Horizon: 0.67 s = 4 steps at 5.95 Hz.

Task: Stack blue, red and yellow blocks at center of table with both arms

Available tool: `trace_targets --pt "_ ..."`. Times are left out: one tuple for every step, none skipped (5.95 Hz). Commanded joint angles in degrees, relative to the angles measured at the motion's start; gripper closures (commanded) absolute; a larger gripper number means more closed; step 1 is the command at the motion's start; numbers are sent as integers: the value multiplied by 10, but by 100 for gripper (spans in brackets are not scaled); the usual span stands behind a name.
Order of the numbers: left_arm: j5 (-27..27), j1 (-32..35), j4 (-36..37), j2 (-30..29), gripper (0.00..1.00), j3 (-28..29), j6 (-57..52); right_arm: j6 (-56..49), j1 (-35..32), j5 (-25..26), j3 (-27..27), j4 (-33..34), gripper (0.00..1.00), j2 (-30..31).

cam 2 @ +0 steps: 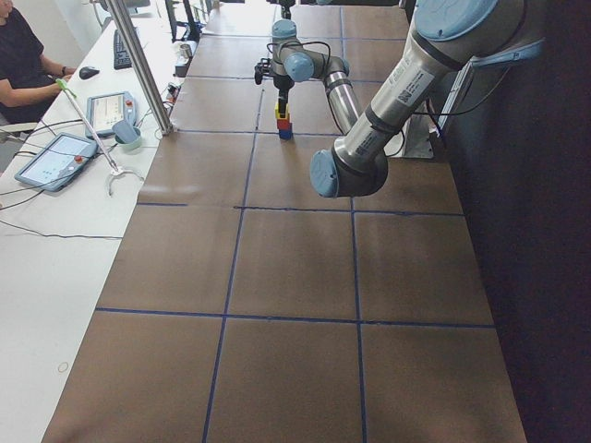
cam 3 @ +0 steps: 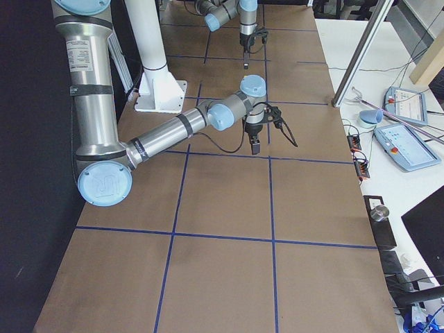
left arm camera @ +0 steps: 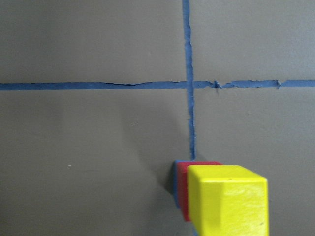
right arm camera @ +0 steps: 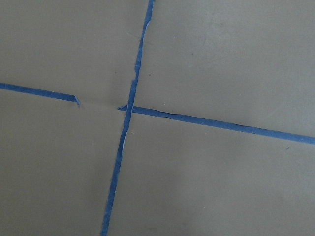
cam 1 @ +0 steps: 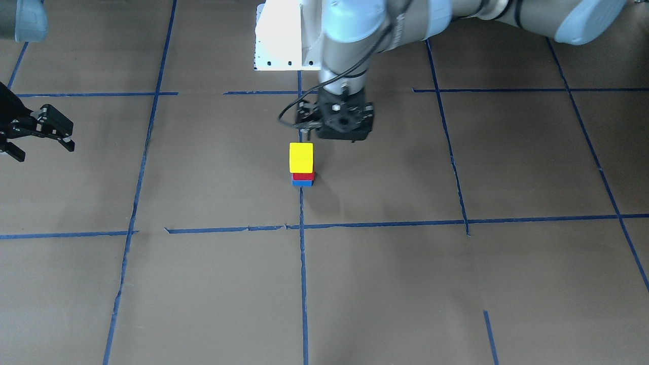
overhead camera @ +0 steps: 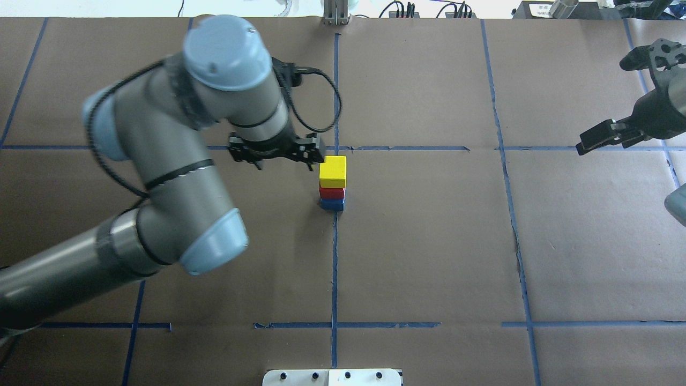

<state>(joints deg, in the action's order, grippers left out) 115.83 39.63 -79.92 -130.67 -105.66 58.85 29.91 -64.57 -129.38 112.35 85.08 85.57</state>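
Left claw (cam 1: 337, 126): mine, wide and empty, just above stack, mid-frame.
Right claw (cam 1: 39, 142): wide, empty, left edge.
Stack: yellow block (cam 1: 301, 157) on red block (cam 1: 303, 176) on blue block (cam 1: 302, 182); looks finished.

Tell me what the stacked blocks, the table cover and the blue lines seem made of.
Yellow block, red block, blue block: probably painted wood, possibly plastic; flat matte colour, crisp square edges.
Table cover: likely brown kraft paper; dull, uniform, no sheen.
Blue lines: tape, going by ragged torn ends.
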Motion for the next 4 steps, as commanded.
trace_targets --pt "74 120 -4 182 0 -123 -196 -92 -86 -45 -38 6 0 6" --pt "131 213 -14 273 0 -124 -337 -153 -128 -73 -69 6 0 8" --pt "171 316 -13 344 0 -110 -491 -222 -155 -75 -84 6 0 28" --pt "182 384 -14 390 0 -74 -607 -264 -168 -69 -86 5 0 59"
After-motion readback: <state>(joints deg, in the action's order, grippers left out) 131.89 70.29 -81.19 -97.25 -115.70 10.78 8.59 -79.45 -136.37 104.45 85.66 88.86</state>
